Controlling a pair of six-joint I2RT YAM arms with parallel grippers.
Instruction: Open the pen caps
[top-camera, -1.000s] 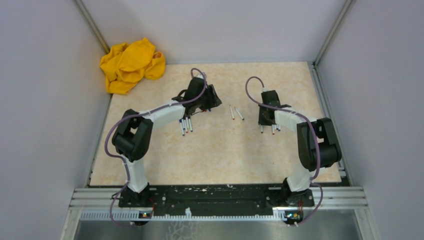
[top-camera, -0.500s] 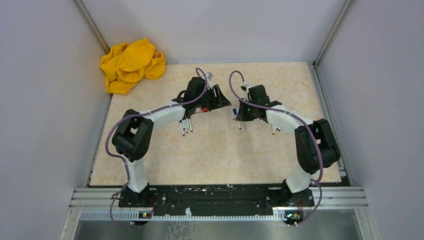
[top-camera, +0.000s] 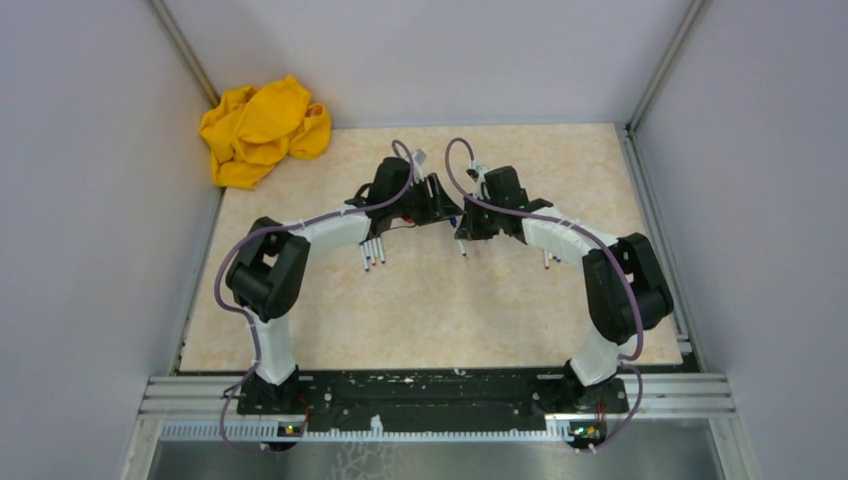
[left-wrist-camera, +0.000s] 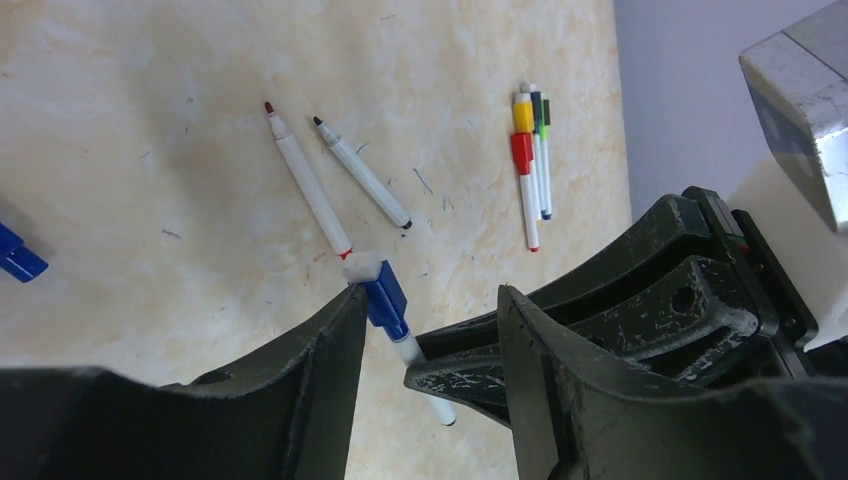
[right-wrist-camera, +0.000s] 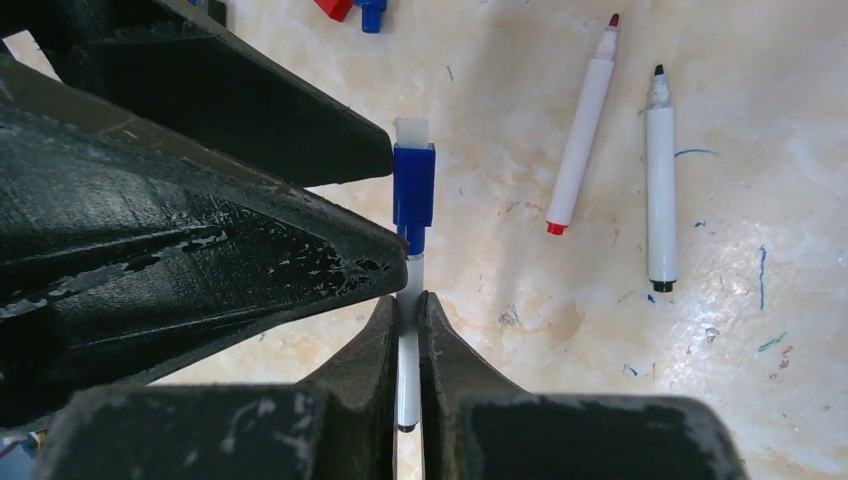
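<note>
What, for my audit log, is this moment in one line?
right hand: shut on blue pen | left hand: open beside blue cap | status: capped

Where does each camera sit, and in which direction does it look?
Top external: above and behind the bases, looking down on the table; the left arm and right arm show whole.
Left wrist: on the left arm, looking down past the open left gripper at the blue cap.
Right wrist: on the right arm, looking along the right gripper, shut on the pen.
Shared: both wrist views show that pen, the red pen and the black pen.
</note>
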